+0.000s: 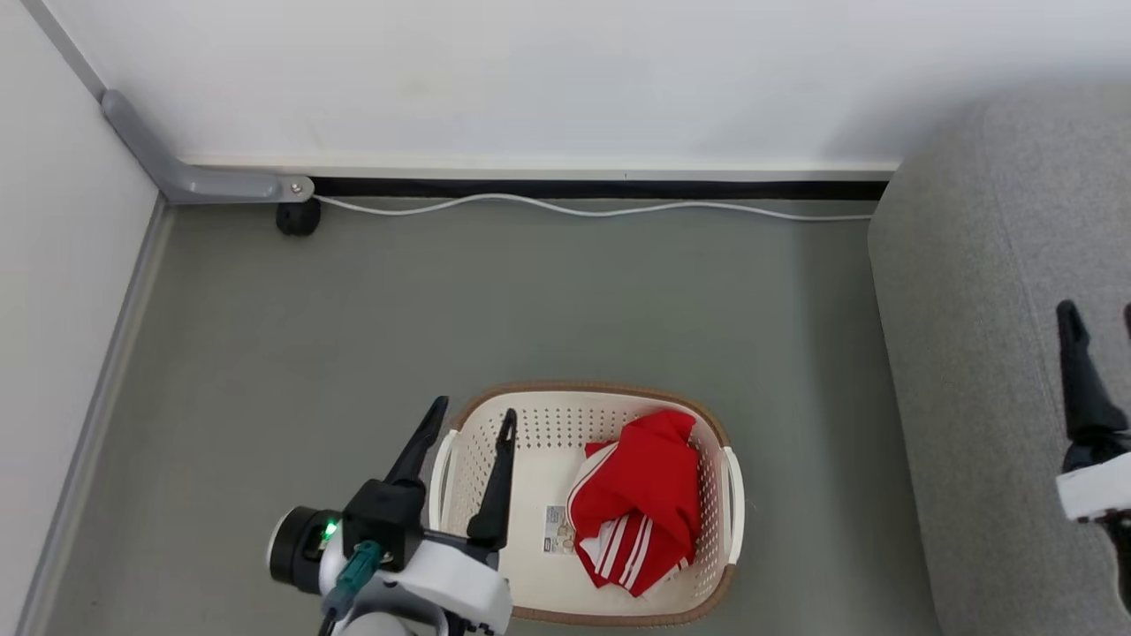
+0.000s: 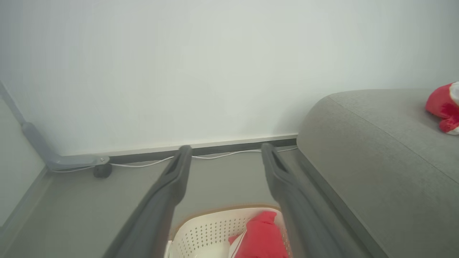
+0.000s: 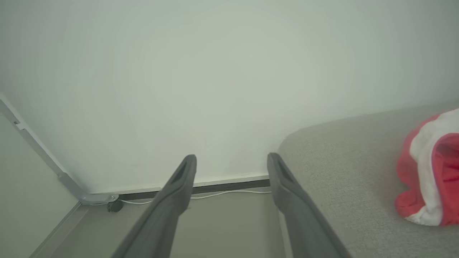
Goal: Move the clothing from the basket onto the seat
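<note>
Hovering spread-fingered over the left half of the basket [image 1: 583, 389], the left gripper [image 1: 474, 412] should, I reckon, shift right and pinch deep into the red garment [image 1: 641, 499] bunched against its right wall, while the right gripper [image 1: 1099, 314], also spread, hangs over the sofa [image 1: 972, 353], where the other garment [image 3: 430, 168] lies.

Basket [image 1: 550, 435] on floor [image 1: 442, 300], left of seat [image 1: 972, 353].
One garment [image 1: 641, 499] lies in its right half, a second garment [image 3: 426, 172] on the seat.
</note>
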You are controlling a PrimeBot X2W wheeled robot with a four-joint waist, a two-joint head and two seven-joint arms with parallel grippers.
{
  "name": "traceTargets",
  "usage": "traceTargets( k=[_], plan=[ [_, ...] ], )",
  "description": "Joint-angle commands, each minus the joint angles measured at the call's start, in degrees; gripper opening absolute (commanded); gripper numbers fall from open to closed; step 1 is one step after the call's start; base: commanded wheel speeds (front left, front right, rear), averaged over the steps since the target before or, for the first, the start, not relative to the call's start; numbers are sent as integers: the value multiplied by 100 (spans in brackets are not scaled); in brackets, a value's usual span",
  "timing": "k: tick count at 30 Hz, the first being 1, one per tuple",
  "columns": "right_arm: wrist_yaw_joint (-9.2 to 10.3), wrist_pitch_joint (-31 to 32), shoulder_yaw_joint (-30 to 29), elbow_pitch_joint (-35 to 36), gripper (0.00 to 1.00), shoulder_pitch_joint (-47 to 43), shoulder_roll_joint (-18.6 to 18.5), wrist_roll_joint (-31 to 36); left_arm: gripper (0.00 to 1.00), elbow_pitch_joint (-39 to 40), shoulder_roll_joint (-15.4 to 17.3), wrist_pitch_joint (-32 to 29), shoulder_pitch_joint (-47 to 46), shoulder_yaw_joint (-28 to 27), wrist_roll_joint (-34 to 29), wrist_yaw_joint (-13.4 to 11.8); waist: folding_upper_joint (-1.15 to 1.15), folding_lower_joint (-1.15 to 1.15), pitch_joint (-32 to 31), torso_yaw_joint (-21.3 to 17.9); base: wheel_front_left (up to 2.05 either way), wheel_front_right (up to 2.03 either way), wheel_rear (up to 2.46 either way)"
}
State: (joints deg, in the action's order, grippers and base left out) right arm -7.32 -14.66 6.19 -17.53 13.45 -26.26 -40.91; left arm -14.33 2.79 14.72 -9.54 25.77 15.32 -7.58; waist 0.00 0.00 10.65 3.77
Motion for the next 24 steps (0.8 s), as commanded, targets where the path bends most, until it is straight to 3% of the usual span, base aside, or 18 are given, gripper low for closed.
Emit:
traceTargets(
  k=[1,13,24],
  plan=[
    [-17,-34,141,171,100,-139,-63,149,100,151,9,28,71,-343,-102,53,0,0,-187,67,0,0,0],
    [-17,-34,316,292,100,-710,717,863,100,142,11,28,893,-1714,-542,382,0,0,-852,125,0,0,0],
    [-17,-34,153,394,100,-1163,990,1340,100,366,10,28,1429,-2175,-740,537,0,0,-1064,64,0,0,0]
  ],
)
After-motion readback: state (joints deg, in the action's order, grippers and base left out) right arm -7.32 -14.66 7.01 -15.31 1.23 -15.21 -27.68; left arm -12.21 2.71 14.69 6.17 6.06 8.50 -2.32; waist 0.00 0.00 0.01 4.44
